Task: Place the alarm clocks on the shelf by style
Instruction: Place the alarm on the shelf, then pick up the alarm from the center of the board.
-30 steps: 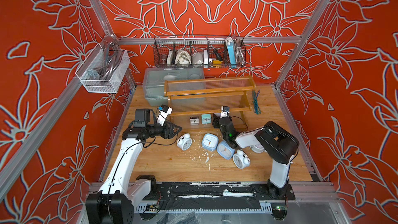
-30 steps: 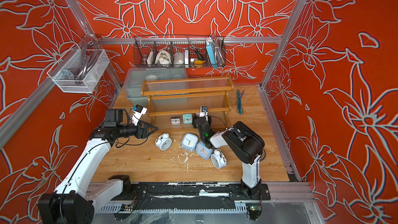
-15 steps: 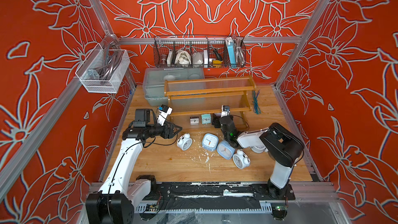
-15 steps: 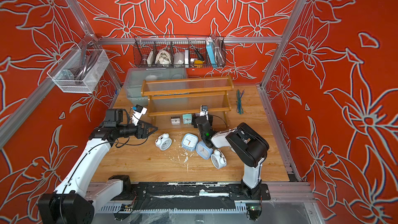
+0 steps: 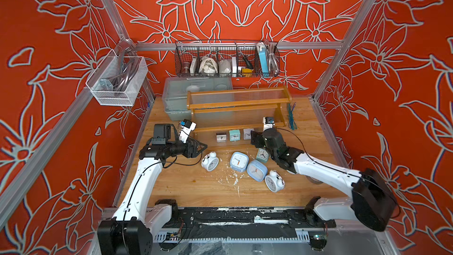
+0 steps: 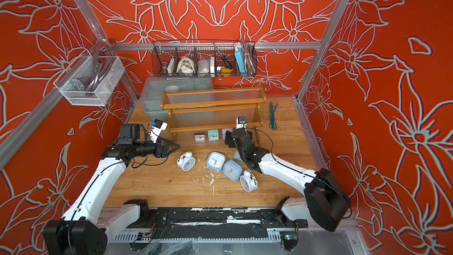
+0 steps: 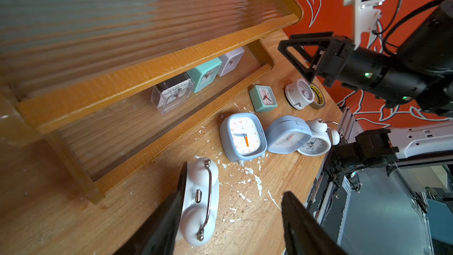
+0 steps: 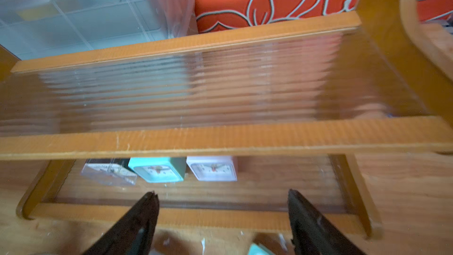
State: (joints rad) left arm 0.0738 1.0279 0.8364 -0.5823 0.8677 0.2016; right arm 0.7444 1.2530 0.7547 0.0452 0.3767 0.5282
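Note:
The brown shelf (image 5: 237, 104) (image 8: 220, 138) stands at the back. Its bottom tier holds three tiny alarm clocks: grey (image 5: 221, 137), teal (image 5: 234, 134) and white (image 5: 248, 133) (image 8: 212, 168). My right gripper (image 5: 253, 139) (image 8: 224, 204) hangs open and empty just before the white one. On the table lie a teal tiny clock (image 5: 262, 155), two pale-blue clocks (image 5: 239, 161) (image 5: 257, 170) and two white twin-bell clocks (image 5: 210, 161) (image 5: 274, 180). A round white clock (image 7: 300, 93) without bells lies under the right arm. My left gripper (image 5: 204, 147) (image 7: 235, 180) is open, above the left twin-bell clock (image 7: 199, 202).
A clear plastic bin (image 5: 196, 91) sits behind the shelf's left end, and a black wire basket (image 5: 226, 58) hangs on the back wall. Green wire ties (image 5: 291, 116) lie right of the shelf. A tape roll (image 7: 317, 95) rests by the hidden round white clock. White flakes dot the table.
My right gripper has opened wider and its elbow has swung right; the white tiny clock now shows standing free on the bottom tier. The left arm has not moved.

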